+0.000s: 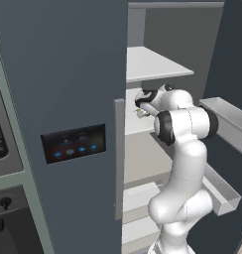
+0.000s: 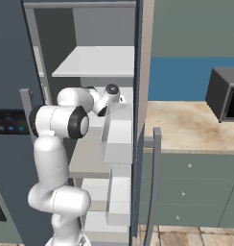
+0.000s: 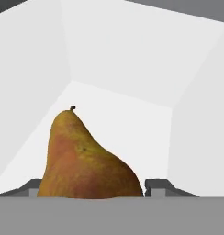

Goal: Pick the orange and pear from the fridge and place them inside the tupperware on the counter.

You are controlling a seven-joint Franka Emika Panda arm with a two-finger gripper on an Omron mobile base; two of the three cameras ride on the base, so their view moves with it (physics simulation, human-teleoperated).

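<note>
Inside the open fridge (image 1: 63,74), the gripper (image 3: 92,189) is positioned around a brownish pear (image 3: 84,158). Its fingertips (image 3: 156,186) flank the fruit against white walls.

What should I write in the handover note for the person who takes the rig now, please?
Gripper: inside the open fridge, one fingertip on each side of the pear; whether it already grips, I cannot tell.
Pear: on a white fridge shelf, between the fingertips, not yet lifted.
Counter: to the right of the fridge.
Done: the arm has reached the pear.
Left: close on the pear, carry it to the tupperware on the counter, then do the same with the orange.
</note>
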